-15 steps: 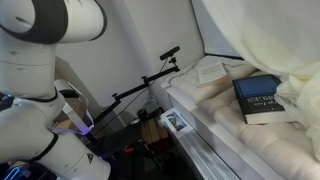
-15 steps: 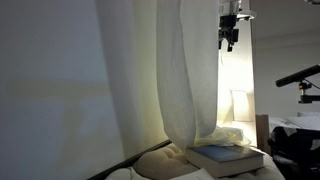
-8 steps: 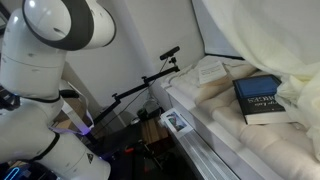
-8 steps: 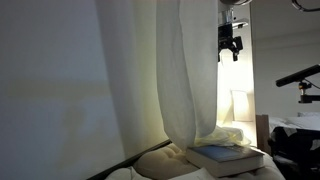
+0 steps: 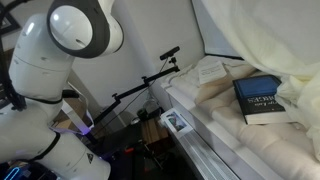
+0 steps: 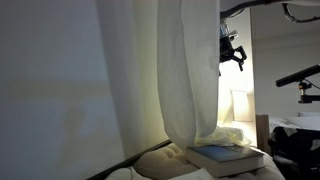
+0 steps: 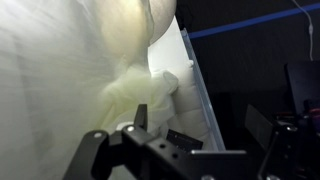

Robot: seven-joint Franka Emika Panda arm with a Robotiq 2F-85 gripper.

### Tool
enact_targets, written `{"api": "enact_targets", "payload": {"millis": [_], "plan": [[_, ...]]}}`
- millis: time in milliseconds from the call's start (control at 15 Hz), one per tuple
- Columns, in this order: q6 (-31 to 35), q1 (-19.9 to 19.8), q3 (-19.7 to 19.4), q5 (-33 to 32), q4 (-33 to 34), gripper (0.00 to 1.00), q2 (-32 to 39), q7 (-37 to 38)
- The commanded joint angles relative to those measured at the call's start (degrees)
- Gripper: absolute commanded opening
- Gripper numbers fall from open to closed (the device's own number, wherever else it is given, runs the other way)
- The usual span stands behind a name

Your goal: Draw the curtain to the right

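Observation:
The curtain point(image 6: 185, 70) is a sheer cream drape hanging in soft vertical folds; its hem bunches on the cushion. It also shows at the top right in an exterior view point(image 5: 250, 30) and fills the left of the wrist view point(image 7: 60, 70). My gripper point(image 6: 231, 53) hangs high up, just right of the curtain's right edge, apart from the fabric. In the wrist view the gripper point(image 7: 200, 125) is open and empty, its two fingers spread wide. Only the arm's white links point(image 5: 70, 40) show in the view at the left.
A dark-blue book point(image 5: 262, 98) point(image 6: 225, 155) lies on the ribbed cream cushion point(image 5: 215, 110) next to the curtain's hem; the book also shows below the gripper. A black camera stand point(image 5: 150, 80) and cluttered floor lie left of the cushion. A metal rail point(image 7: 200, 90) edges the cushion.
The arm has swung over; its big joint moved right and down in one exterior view. The gripper has come down and tilted beside the curtain's edge. The curtain has not moved.

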Motion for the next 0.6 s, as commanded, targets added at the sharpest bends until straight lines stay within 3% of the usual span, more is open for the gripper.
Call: {"api": "enact_targets", "payload": {"millis": [0, 533], "plan": [[-1.98, 1.46, -1.48, -2.11, 1.48, 1.00, 0.92, -11.23], [-1.10, 2.02, -2.66, -2.25, 0.06, 1.00, 1.10, -9.03]]}}
